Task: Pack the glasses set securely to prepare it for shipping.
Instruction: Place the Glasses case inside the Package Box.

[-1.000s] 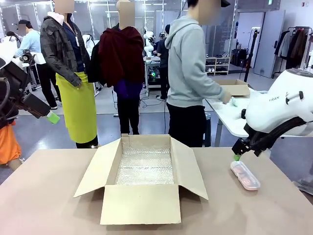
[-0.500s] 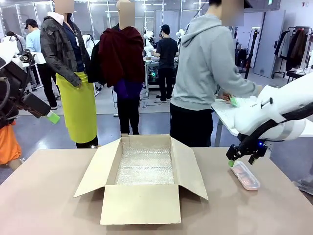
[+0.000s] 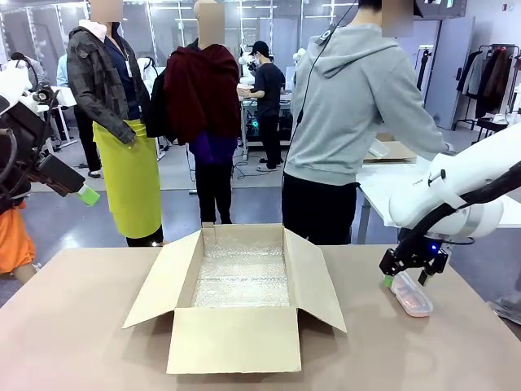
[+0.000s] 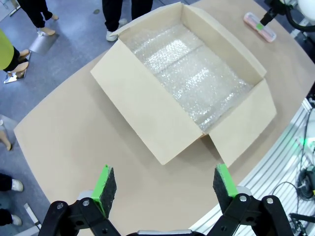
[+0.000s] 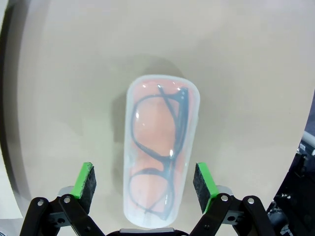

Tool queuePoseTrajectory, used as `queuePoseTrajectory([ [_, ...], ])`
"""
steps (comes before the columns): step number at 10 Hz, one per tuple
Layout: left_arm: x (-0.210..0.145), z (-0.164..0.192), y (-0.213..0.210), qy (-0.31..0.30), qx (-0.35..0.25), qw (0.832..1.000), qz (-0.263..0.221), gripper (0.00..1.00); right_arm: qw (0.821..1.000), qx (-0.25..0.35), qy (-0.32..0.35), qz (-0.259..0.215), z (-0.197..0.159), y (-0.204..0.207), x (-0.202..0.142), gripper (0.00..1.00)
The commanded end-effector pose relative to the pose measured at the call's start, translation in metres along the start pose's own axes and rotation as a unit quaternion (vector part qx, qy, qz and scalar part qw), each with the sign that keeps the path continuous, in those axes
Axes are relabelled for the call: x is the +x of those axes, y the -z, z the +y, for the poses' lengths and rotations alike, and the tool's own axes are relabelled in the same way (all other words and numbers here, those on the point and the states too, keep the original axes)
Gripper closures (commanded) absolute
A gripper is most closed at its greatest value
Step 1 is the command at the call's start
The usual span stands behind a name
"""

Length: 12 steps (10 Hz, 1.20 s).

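A pink translucent glasses case (image 3: 412,296) with dark-framed eyeglasses inside lies flat on the table at the right. My right gripper (image 3: 404,274) hangs just above it, open. In the right wrist view the case (image 5: 160,142) lies lengthwise between the green pads (image 5: 83,180), which stand apart on either side without touching it. My left gripper (image 4: 165,183) is open and empty, held high over the table's left side, above and apart from the box. From there the pink case (image 4: 260,26) shows beyond the box.
An open brown cardboard box (image 3: 244,285) lined with bubble wrap sits mid-table with its flaps spread outward. A person in a grey hoodie (image 3: 354,106) stands behind the table, turned toward a white side table (image 3: 383,191) with another cardboard box.
My right gripper has come down closer over the pink case. The person in grey has shifted right and turned toward the side table. My left arm has stayed still.
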<state>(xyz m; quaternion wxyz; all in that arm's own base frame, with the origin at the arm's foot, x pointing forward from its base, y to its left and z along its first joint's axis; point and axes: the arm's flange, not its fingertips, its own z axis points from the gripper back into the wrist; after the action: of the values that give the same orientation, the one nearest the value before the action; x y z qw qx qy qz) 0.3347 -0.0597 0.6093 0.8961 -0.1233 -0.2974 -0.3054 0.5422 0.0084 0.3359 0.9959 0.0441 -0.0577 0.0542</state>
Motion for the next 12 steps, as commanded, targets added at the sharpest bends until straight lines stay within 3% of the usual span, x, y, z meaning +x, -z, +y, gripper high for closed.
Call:
queuePoseTrajectory([
  [1,0.000,0.000,-0.002,0.002,-0.005,1.000,-0.004,0.00,1.000,-0.003,0.016,0.020,-0.004,0.007,0.002,0.00],
  [6,0.000,0.000,-0.002,0.002,-0.005,1.000,-0.004,0.00,0.999,0.001,0.018,0.038,-0.013,0.028,0.006,0.00],
  [9,0.000,0.000,-0.002,0.002,-0.005,1.000,-0.004,0.00,0.999,-0.010,0.015,0.040,-0.012,0.029,0.006,0.32],
  [10,0.000,0.000,-0.002,0.002,-0.005,1.000,-0.004,0.00,0.999,-0.011,0.015,0.043,-0.012,0.030,0.007,0.38],
  [11,0.000,0.000,-0.002,0.002,-0.005,1.000,-0.004,0.00,0.999,-0.013,0.013,0.044,-0.010,0.029,0.007,0.52],
  [12,0.000,0.000,-0.002,0.002,-0.005,1.000,-0.004,0.00,0.999,-0.018,0.009,0.046,-0.006,0.022,0.008,0.57],
])
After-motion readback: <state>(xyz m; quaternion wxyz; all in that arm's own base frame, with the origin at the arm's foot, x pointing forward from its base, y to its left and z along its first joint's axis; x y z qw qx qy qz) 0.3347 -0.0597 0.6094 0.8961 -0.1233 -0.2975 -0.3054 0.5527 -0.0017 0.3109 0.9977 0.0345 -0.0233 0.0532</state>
